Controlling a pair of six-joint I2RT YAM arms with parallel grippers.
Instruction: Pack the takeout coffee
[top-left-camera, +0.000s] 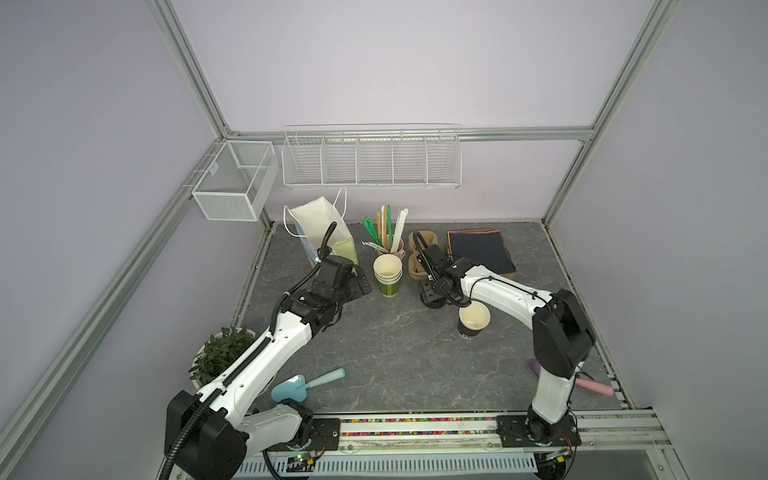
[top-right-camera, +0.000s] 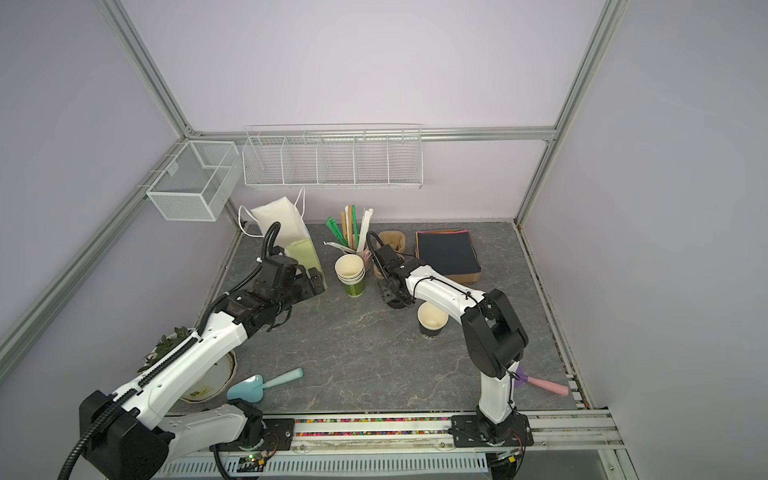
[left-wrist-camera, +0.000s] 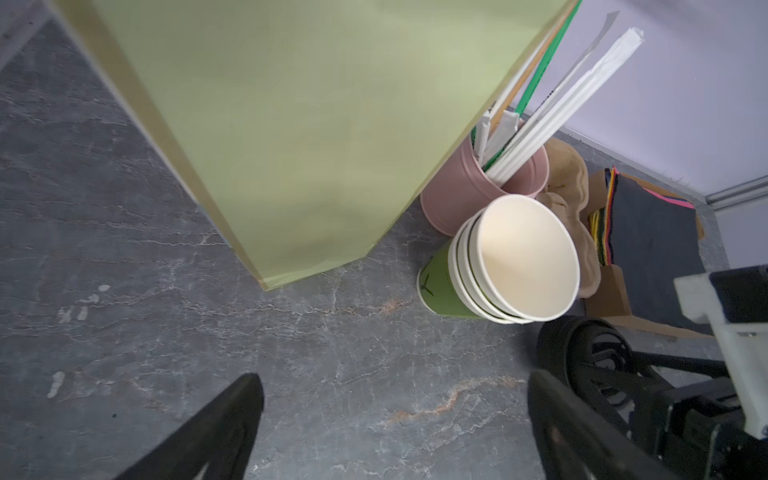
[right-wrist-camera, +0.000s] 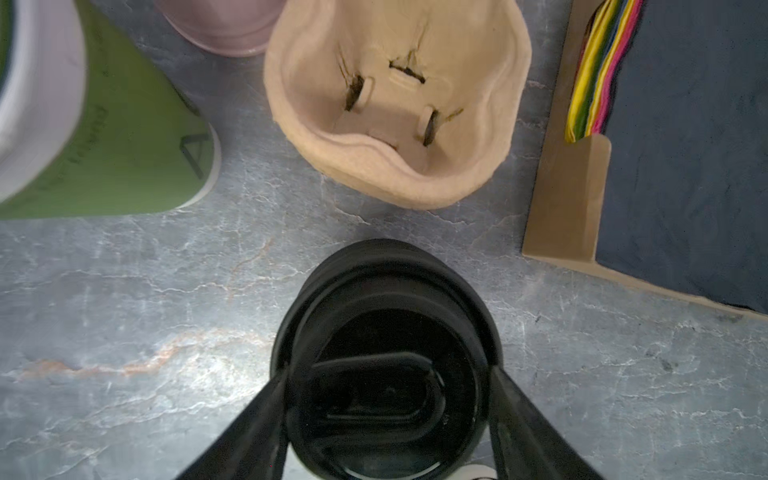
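Note:
The takeout coffee cup (top-left-camera: 473, 321) (top-right-camera: 432, 321) stands alone on the grey table right of centre, dark outside, cream inside, with no lid on it. A stack of black lids (right-wrist-camera: 384, 291) sits just behind it. My right gripper (right-wrist-camera: 388, 372) (top-left-camera: 432, 296) is down over that stack, a finger pressed on each side of the top lid. My left gripper (left-wrist-camera: 395, 376) (top-left-camera: 358, 283) hangs open above bare table beside the pale green paper bag (left-wrist-camera: 311, 124) (top-left-camera: 324, 232), with nothing between its fingers.
A stack of lidless green cups (top-left-camera: 387, 275) and a pink pot of straws (top-left-camera: 390, 246) stand at the back centre. Beside them are a pulp cup carrier (right-wrist-camera: 399, 166) and a box of napkins (top-left-camera: 482, 251). A plant (top-left-camera: 220, 353) and a blue scoop (top-left-camera: 299, 386) lie front left.

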